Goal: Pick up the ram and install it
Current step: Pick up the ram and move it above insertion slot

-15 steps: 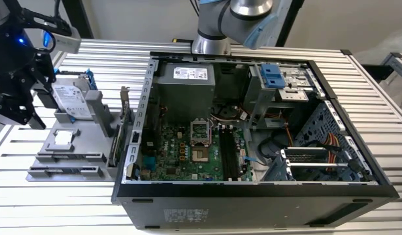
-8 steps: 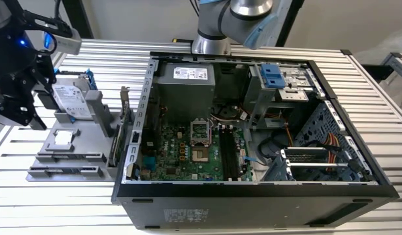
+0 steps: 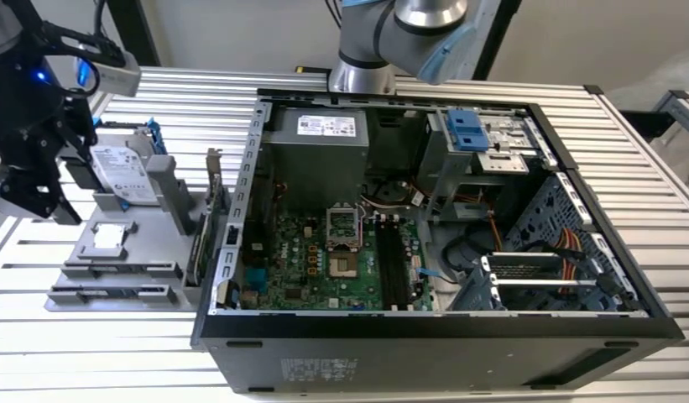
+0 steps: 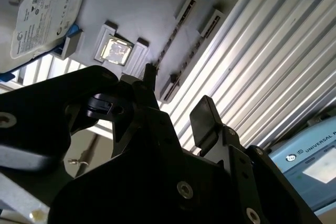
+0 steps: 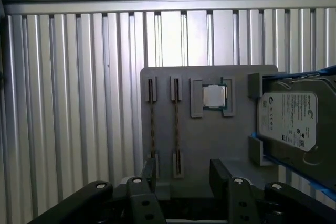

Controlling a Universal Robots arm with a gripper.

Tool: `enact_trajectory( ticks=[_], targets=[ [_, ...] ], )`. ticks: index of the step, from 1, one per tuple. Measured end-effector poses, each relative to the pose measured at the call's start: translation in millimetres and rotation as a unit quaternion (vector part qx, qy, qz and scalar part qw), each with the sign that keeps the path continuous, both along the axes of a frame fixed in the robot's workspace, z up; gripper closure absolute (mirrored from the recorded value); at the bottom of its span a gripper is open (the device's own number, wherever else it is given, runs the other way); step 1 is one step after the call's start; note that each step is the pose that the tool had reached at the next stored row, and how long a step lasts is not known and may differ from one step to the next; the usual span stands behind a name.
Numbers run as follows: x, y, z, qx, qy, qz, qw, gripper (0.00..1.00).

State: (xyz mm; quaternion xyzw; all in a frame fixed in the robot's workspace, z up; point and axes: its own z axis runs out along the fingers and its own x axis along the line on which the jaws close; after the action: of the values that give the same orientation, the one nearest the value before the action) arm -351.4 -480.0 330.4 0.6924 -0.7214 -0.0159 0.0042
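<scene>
First wrist view showed the gripper (image 5: 184,167) open and empty over the tray (image 5: 210,145) on the desk (image 5: 79,103). The ram (image 5: 176,129) sat in its slot by the tray's edge, unpicked, so pickup and installing both seemed left.

Open PC case (image 3: 434,336) on slatted table (image 3: 646,193); gray fixture plate (image 5: 205,140) beside it carries edge-mounted hard drive (image 5: 287,120), CPU (image 5: 213,96) alongside.

Arm (image 3: 400,34): cut off at 12 o'clock, exterior view. Hard drive (image 5: 291,119): cut off by first wrist view's edge. Ram (image 5: 152,127): edge-on, faces hidden.
</scene>
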Motion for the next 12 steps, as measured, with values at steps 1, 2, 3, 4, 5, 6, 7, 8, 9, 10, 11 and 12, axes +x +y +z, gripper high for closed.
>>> enact_trajectory(
  ticks=[1,2,3,4,5,6,7,8,9,10,11,12],
  targets=[
    [0.0,0.0,-0.3,-0.0001,0.0000,0.001,1.0000,0.00],
    [0.0,0.0,-0.6,-0.0001,0.0000,0.001,1.0000,0.00],
    [0.0,0.0,-0.9,-0.0002,0.0000,0.002,1.0000,0.00],
    [0.0,0.0,-1.2,-0.0003,0.0001,0.002,1.0000,0.00],
    [0.0,0.0,-1.5,-0.0004,0.0000,0.003,1.0000,0.00],
    [0.0,0.0,-1.9,-0.0005,0.0000,0.003,1.0000,0.00],
    [0.0,0.0,-2.2,-0.0005,0.0000,0.004,1.0000,0.00],
    [0.0,0.0,-2.5,-0.0006,0.0000,0.004,1.0000,0.00],
    [0.0,0.0,-2.8,-0.0007,0.0000,0.004,1.0000,0.00],
    [0.0,0.0,-3.1,-0.0007,0.0000,0.005,1.0000,0.00],
    [0.0,0.0,-3.4,-0.0008,0.0001,0.005,1.0000,0.00],
    [0.0,0.0,-3.7,-0.0009,0.0001,0.006,1.0000,0.00]
  ],
)
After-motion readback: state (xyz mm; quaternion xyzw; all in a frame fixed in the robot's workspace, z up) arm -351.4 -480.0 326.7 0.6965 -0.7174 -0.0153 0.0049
